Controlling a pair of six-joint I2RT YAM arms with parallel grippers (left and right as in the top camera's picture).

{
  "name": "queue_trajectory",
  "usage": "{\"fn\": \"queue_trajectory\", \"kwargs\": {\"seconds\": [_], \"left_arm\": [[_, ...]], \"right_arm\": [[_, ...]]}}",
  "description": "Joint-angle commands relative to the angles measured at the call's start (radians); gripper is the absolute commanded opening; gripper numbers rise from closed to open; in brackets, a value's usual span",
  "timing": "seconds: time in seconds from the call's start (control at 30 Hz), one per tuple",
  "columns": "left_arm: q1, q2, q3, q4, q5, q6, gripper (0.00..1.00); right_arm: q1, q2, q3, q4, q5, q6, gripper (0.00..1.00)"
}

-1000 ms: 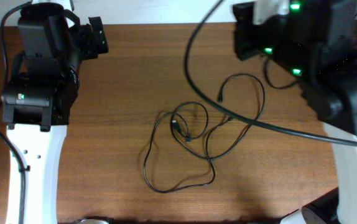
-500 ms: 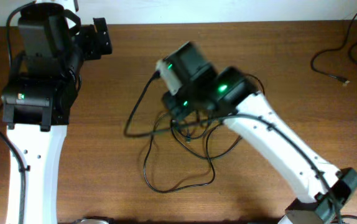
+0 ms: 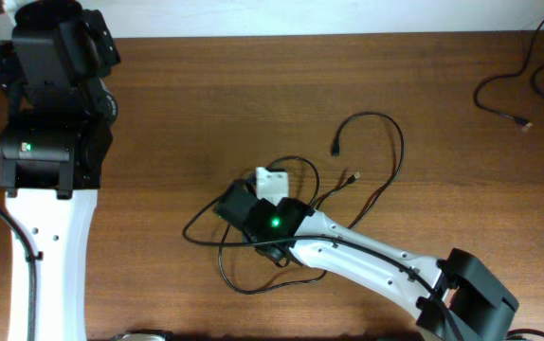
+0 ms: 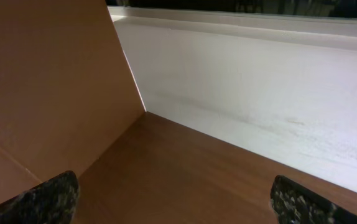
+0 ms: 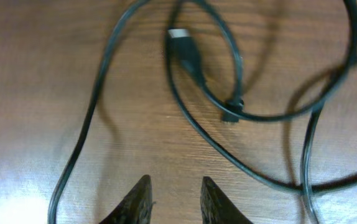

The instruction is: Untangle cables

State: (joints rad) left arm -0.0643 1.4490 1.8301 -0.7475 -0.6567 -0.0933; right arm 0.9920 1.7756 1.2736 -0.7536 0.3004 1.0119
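Note:
The thin black cables [image 3: 386,123] lie in a loose tangle at the middle of the brown table [image 3: 158,142], looping out to the right and down to the front [image 3: 253,287]. My right arm's wrist [image 3: 270,223] hangs low over the left part of the tangle. In the right wrist view the right gripper [image 5: 175,190] is open a narrow way with only bare wood between its fingertips. Just ahead of it lie crossed cables [image 5: 191,124], a silver-tipped plug [image 5: 180,36] and a small black plug [image 5: 231,114]. My left gripper [image 4: 175,202] is wide open and empty at the far left corner.
Another black cord [image 3: 504,90] lies at the far right back corner. The left arm [image 3: 49,142] stands along the left edge. A brown board [image 4: 48,87] and a white wall [image 4: 259,87] rise behind the table's back corner.
My right arm has swung in from the back right and dropped low over the tangle, its jaws parting slightly. The left arm has turned its gripper towards the back left corner.

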Motion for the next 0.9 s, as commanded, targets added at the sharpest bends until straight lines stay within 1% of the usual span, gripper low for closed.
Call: {"fn": "queue_trajectory", "kwargs": {"seconds": [0.0,0.03,0.13,0.17,0.23,0.27,0.3,0.33,0.43,0.5,0.57,0.63,0.83,0.87], "left_arm": [[0.005,-0.013,0.002,-0.002,0.018,0.005,0.99],[0.005,-0.013,0.002,-0.003,0.035,0.005,0.99],[0.005,-0.013,0.002,-0.006,0.067,0.005,0.99],[0.005,-0.013,0.002,-0.006,0.067,0.005,0.99],[0.005,-0.013,0.002,-0.006,0.067,0.005,0.99],[0.005,-0.013,0.002,-0.006,0.067,0.005,0.99],[0.005,-0.013,0.002,-0.008,0.067,0.005,0.99],[0.005,-0.013,0.002,-0.009,0.067,0.005,0.99],[0.005,-0.013,0.002,-0.009,0.068,0.005,0.99],[0.005,-0.013,0.002,-0.009,0.072,0.005,0.99],[0.004,-0.013,0.002,-0.01,0.1,0.005,0.99],[0.004,-0.013,0.002,-0.012,0.104,0.005,0.99],[0.004,-0.013,0.002,-0.013,0.103,0.005,0.99],[0.004,-0.013,0.002,-0.013,0.099,0.006,0.99]], "right_arm": [[0.003,-0.017,-0.025,0.011,0.002,0.325,0.27],[0.004,-0.017,-0.025,0.016,-0.042,0.372,0.26],[0.03,-0.002,-0.025,0.091,-0.084,0.385,0.26],[0.05,0.005,-0.025,0.113,-0.084,0.385,0.31],[0.102,0.018,-0.025,0.155,-0.084,0.385,0.63],[0.117,0.028,-0.025,0.168,-0.083,0.384,0.67],[0.145,0.047,-0.025,0.193,-0.08,0.384,0.69],[0.171,0.071,-0.025,0.215,-0.079,0.384,0.69],[0.211,0.121,-0.025,0.239,-0.081,0.381,0.64],[0.229,0.153,-0.025,0.261,-0.084,0.381,0.63],[0.231,0.158,-0.025,0.262,-0.087,0.379,0.62],[0.238,0.166,-0.025,0.263,-0.087,0.327,0.59],[0.252,0.196,-0.025,0.288,-0.09,0.327,0.51],[0.253,0.196,-0.025,0.287,-0.09,0.327,0.3]]}}
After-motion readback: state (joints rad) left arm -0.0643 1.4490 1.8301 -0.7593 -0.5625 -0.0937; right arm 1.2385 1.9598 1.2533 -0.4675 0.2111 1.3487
